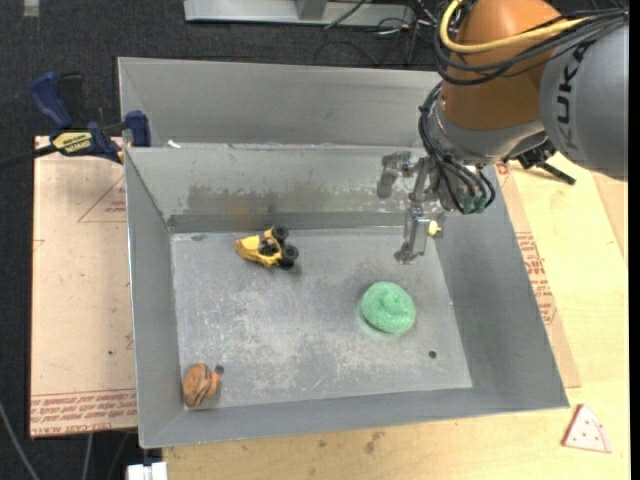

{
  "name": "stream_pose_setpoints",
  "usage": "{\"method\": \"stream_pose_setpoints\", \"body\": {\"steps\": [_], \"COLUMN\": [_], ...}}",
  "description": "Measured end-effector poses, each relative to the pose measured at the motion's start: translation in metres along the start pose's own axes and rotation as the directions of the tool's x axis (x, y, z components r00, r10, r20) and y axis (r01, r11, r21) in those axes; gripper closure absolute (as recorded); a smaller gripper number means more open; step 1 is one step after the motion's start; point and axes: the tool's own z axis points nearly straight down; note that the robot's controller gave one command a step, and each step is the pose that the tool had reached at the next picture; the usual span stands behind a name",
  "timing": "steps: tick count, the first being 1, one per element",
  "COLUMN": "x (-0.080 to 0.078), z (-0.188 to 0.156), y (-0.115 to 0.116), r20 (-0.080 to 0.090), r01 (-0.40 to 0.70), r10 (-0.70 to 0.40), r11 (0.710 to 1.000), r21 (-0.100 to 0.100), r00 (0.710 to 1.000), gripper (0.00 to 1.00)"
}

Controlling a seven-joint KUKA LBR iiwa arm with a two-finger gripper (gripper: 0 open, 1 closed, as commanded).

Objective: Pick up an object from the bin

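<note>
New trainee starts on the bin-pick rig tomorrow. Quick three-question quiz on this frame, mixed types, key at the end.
1. How many loose things lie in the bin?
2. True or false: the small brown thing lies closer to the camera view's bottom edge than the yellow toy vehicle.
3. The gripper is nearest to which?
A) yellow toy vehicle
B) green round lump
C) small brown thing

Key: 1: three. 2: true. 3: B.
</note>
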Motion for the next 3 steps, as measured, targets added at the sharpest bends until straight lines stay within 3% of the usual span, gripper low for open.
{"method": "stream_pose_setpoints", "body": {"steps": [1,2,3], "x": [-0.001,0.018,0.051], "z": [-0.005,0.05,0.077], "y": [0.0,-0.013,-0.036], "r20": [0.007,0.01,0.005], "r01": [0.0,0.079,-0.024], "r10": [0.0,-0.079,0.024], "r11": [1.0,0.997,1.0], "r21": [0.0,0.001,-0.001], "r00": [1.0,0.997,1.0], "gripper": [0.0,0.0,0.0]}}
